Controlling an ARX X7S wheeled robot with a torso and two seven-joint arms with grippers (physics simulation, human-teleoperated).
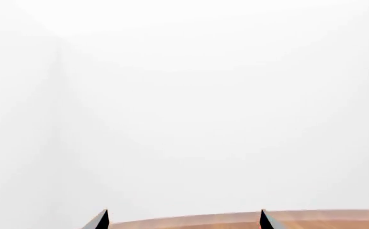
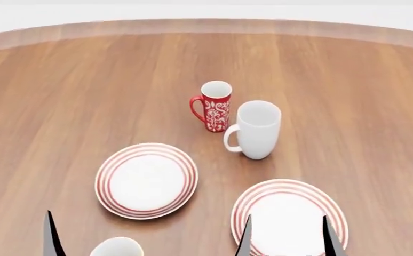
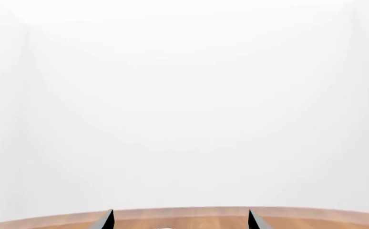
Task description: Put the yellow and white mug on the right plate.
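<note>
Mugs and plates [image 2: 290,213] in head view only

The yellow and white mug [image 2: 117,247] shows only its white rim at the near edge, well left of the red-ringed right plate [image 2: 289,205].

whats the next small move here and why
Probably lower the left gripper toward the white rim at the head view's bottom edge, likely the yellow and white mug. Both grippers look open and empty, and the right plate is bare.
</note>
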